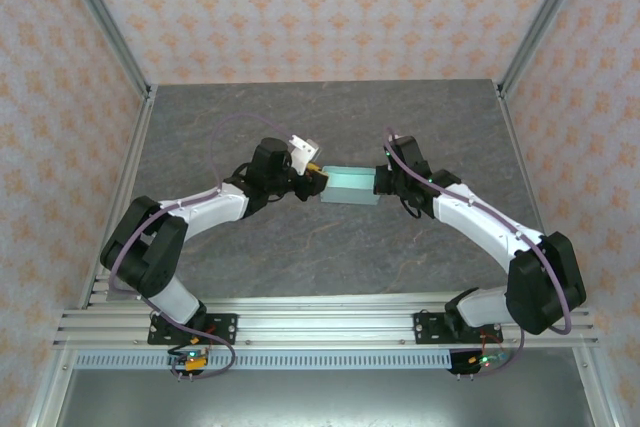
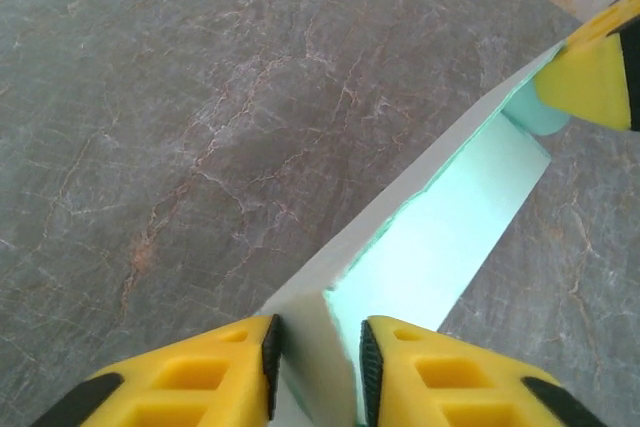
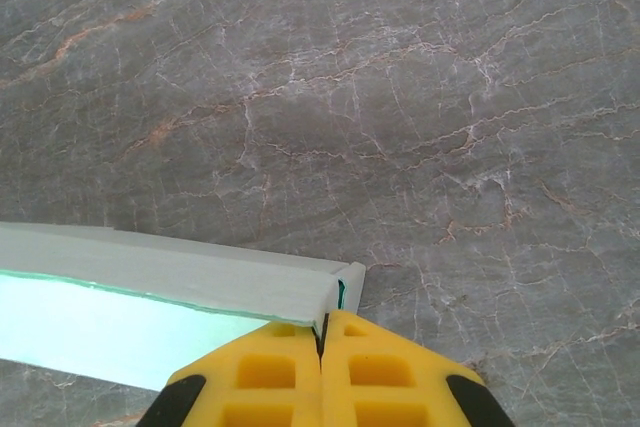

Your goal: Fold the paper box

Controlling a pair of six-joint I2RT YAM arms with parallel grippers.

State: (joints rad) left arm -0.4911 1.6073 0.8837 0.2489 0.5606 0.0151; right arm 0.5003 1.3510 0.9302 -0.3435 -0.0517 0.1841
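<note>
The paper box (image 1: pixel 350 185), a shallow pale mint-blue rectangle, sits mid-table between both grippers. My left gripper (image 1: pixel 318 184) is at its left end. In the left wrist view my left gripper (image 2: pixel 318 347) straddles the upright end wall of the paper box (image 2: pixel 450 217). One pad touches the card and the other stands a sliver off, so the jaws are narrowly open. My right gripper (image 1: pixel 381 182) is at the right end. In the right wrist view my right gripper (image 3: pixel 322 332) is shut on the end wall at a corner of the paper box (image 3: pixel 150 272). One of its yellow fingers (image 2: pixel 590 77) shows at the far end.
The grey marbled tabletop (image 1: pixel 330 247) lies bare around the box. Patterned walls with metal corner posts (image 1: pixel 110 27) close in the back and sides. An aluminium rail (image 1: pixel 330 322) carrying the arm bases runs along the near edge.
</note>
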